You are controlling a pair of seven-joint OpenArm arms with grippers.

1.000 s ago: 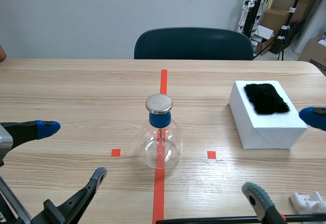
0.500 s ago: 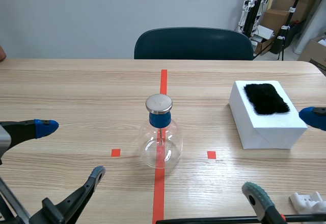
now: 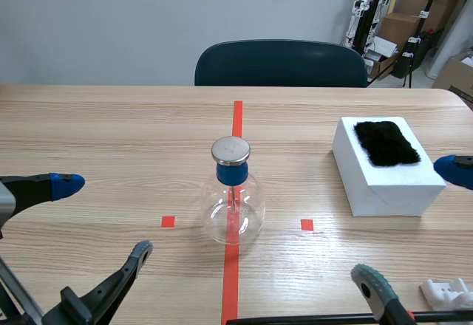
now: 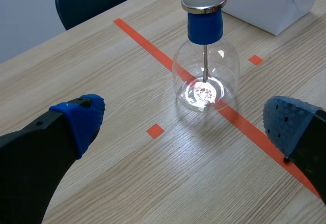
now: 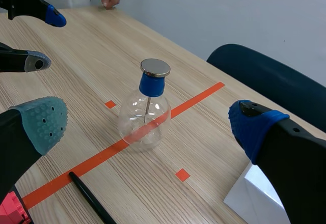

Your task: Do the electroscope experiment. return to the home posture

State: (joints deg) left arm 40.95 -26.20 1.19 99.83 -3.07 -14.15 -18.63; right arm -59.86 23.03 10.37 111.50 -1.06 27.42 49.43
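The left claw (image 3: pixel 105 218) has barely moved since a second ago. In the last half second it has not moved at all. The right claw (image 3: pixel 408 221) is just where it was, and so is everything on the table (image 3: pixel 111 125).

Both arms are low at the near edge, one on each side. Each claw is wide open and holds nothing. The left claw's two fingers point in toward the middle of the table. The right claw has one finger by the right edge and one near the bottom.

The glass flask (image 3: pixel 233 207) stands upright in the middle, on the red tape line (image 3: pixel 237 118), well apart from both claws. It has a blue plug and a shiny metal cap (image 3: pixel 230 150) on top.

On the right sits a white box (image 3: pixel 384 185) with black fur (image 3: pixel 384 142) lying on top. A thin black stick (image 5: pixel 89 198) lies on the table by the right claw. A dark chair (image 3: pixel 281 63) is on the far side.
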